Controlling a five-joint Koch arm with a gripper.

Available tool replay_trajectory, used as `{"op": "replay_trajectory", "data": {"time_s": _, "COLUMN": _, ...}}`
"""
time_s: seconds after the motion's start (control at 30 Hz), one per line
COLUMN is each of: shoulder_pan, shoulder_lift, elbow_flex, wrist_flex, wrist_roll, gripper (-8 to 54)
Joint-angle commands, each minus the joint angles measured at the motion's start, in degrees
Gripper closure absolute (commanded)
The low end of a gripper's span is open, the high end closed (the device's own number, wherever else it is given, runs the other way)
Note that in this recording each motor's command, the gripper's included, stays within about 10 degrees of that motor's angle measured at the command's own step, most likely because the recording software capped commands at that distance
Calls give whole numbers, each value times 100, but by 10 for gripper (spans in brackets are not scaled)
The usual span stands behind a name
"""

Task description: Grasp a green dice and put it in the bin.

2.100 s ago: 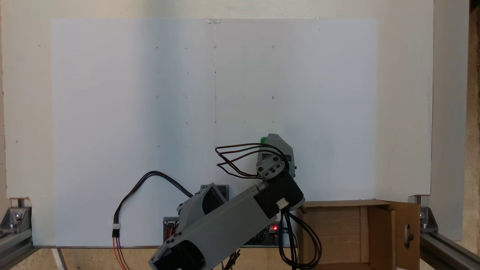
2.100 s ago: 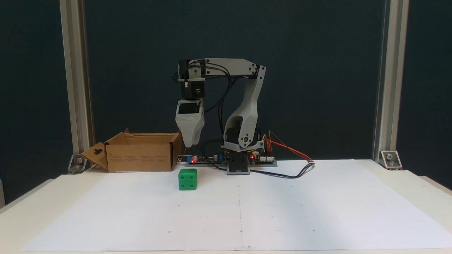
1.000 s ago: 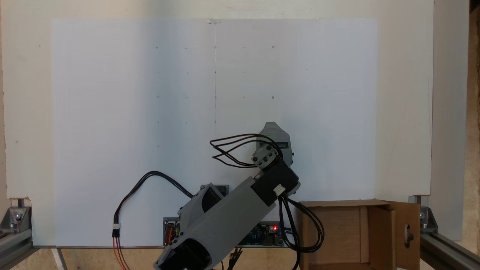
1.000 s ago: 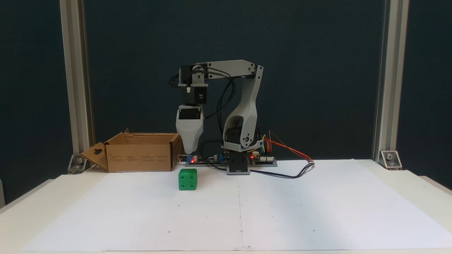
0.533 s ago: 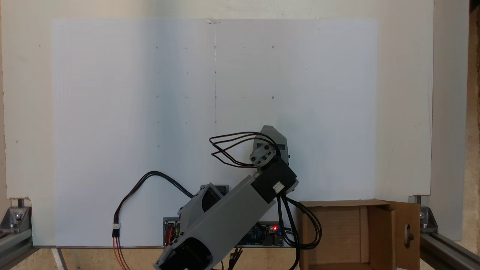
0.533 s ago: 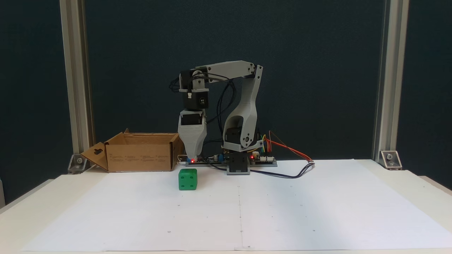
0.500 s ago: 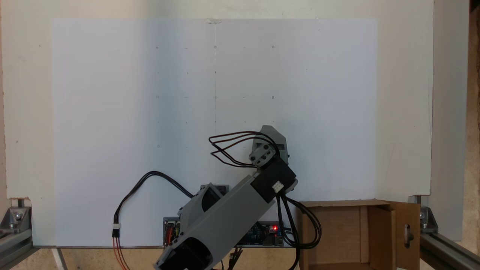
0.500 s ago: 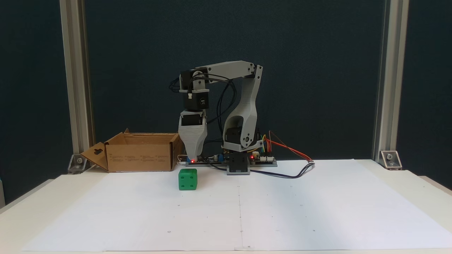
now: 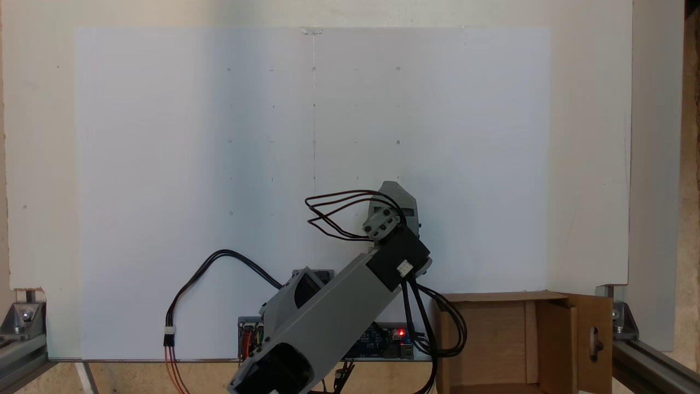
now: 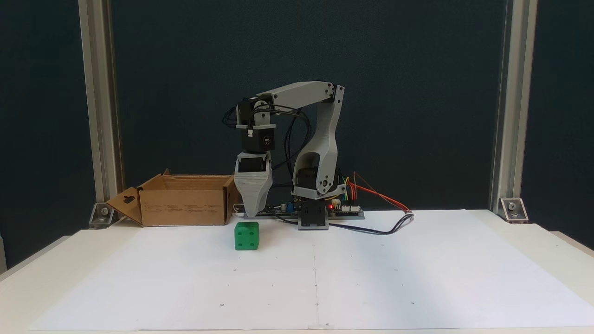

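Die (image 10: 246,235): green cube on the white paper (image 10: 325,278), near the paper's back edge; left of the arm's base in the side-on fixed view; four pips on the face turned to that camera. Hidden under the gripper body in the view from above.

Gripper (image 10: 252,214): pointing straight down, tip just above the die and a little to its right in the side-on view; not touching it. Jaws one behind the other, tapering to a single point; gap between them cannot be told. From above (image 9: 395,189), only the grey back of the gripper seen.

Arm (image 10: 320,153): grey, upper link upright, forearm sloping down towards the wrist; black cables looping beside the wrist.

Bin (image 10: 185,200): brown cardboard box, flaps up, at the table's back edge; left of the die and behind it in the side-on view, apart from it. Slotted flap folded outwards on the far side from the arm. From above (image 9: 492,339), at lower right, beside the arm's base.

Board (image 10: 345,211): behind the base, red light on.
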Motion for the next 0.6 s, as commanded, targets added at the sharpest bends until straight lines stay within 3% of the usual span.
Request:
{"op": "replay_trajectory", "data": {"time_s": 0.0, "shoulder_pan": 9, "shoulder_lift": -70, "elbow_flex": -70, "wrist_flex": -141, "wrist_roll": 299, "gripper": 2}}
{"op": "replay_trajectory", "data": {"time_s": 0.57, "shoulder_pan": 105, "shoulder_lift": -659, "elbow_flex": 0, "wrist_flex": -712, "wrist_roll": 290, "gripper": 5}}
